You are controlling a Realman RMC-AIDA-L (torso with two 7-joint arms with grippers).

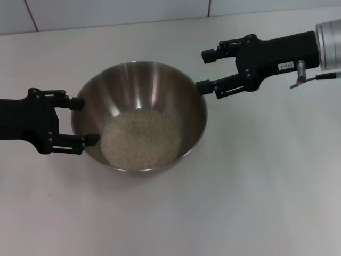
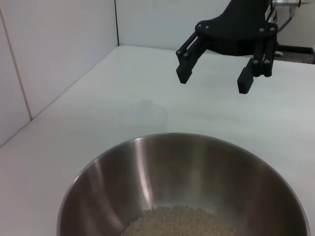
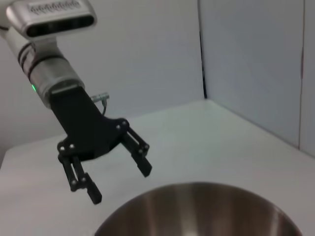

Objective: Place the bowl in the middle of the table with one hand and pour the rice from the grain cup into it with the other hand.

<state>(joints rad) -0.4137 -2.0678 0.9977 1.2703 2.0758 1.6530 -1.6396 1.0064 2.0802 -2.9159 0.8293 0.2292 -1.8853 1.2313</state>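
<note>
The steel bowl point(image 1: 137, 85) stands on the white table point(image 1: 256, 192) near its middle, with the rice point(image 1: 141, 140) heaped in its bottom. My left gripper point(image 1: 85, 121) is open at the bowl's left rim, both fingertips over the inside of the bowl and holding nothing. My right gripper point(image 1: 203, 71) is open and empty, just beyond the bowl's far right rim. The left wrist view shows the bowl point(image 2: 147, 162), the rice point(image 2: 177, 221) and the right gripper point(image 2: 212, 83) above the table. The right wrist view shows the bowl point(image 3: 197, 211) and the left gripper point(image 3: 120, 184). The grain cup is out of view.
White walls point(image 1: 106, 13) close off the table's far edge. Bare tabletop lies in front of the bowl and on its right.
</note>
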